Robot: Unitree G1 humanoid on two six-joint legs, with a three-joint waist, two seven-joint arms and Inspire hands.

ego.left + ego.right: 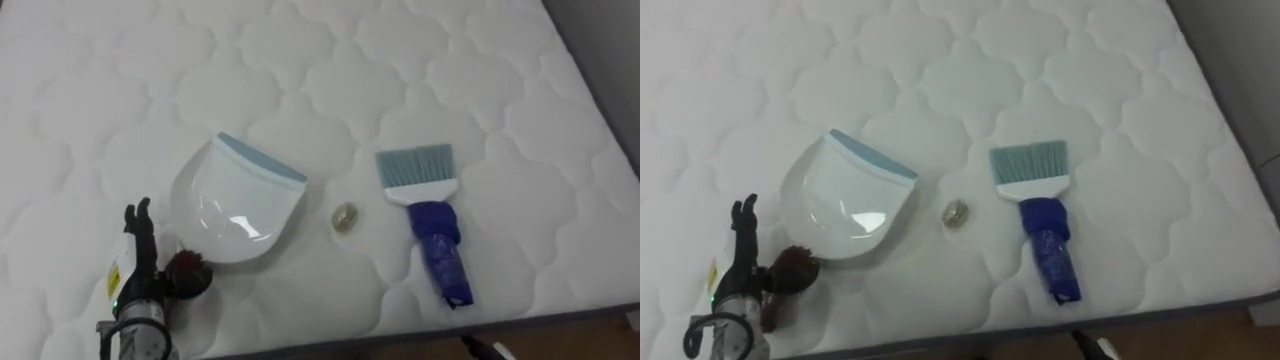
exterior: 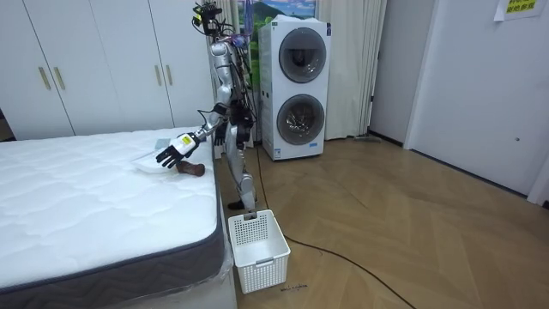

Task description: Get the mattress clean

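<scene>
The mattress (image 1: 470, 90) is white quilted cloth, matt and softly puckered. The dustpan (image 1: 235, 210) is smooth, glossy white plastic with a pale blue lip. The brush (image 1: 428, 215) has fine pale blue bristles and a blue handle in wrinkled, faintly shiny wrapping.

Both eye views look steeply down from the robot's head, close over the near edge of the bed (image 1: 300, 60), and face across the mattress toward its far side. The right eye sits a little to the right, so the dustpan (image 1: 238, 200) and brush (image 1: 428, 215) lie further left in its picture. The room view stands well off by the bed's corner, apparently about waist height, facing the robot, the wardrobe (image 2: 86, 60) and the stacked washing machines (image 2: 294, 86). All three views share the mattress edge with the dustpan.
</scene>
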